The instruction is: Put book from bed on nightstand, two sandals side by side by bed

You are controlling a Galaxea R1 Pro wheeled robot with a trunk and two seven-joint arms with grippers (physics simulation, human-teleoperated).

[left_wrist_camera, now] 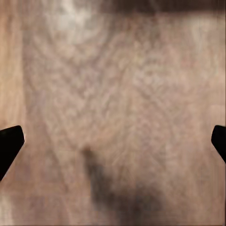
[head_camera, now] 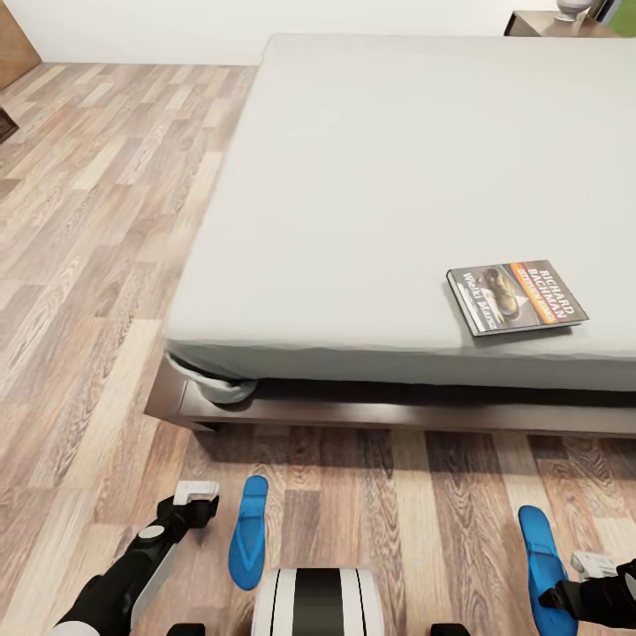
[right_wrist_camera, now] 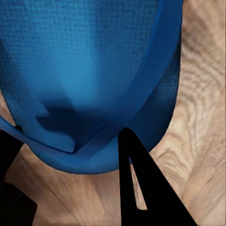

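Observation:
The book (head_camera: 515,297) lies flat on the bed (head_camera: 389,177), close to the mattress's near edge on the right. Two blue sandals rest on the plank floor in front of the bed, far apart: one (head_camera: 248,532) at the left, the other (head_camera: 541,565) at the right. My left gripper (head_camera: 196,492) hovers open just left of the left sandal, over bare floor (left_wrist_camera: 113,141). My right gripper (head_camera: 576,579) sits against the right sandal (right_wrist_camera: 94,70), its fingers (right_wrist_camera: 141,183) closed on the sandal's end and strap. The nightstand (head_camera: 552,22) peeks in at the far right corner.
The bed's dark wood frame (head_camera: 353,411) juts out low along the floor ahead of me. Open plank floor (head_camera: 88,265) stretches to the left of the bed. A tan door edge (head_camera: 13,40) stands at the far left. My own base (head_camera: 318,602) is between the sandals.

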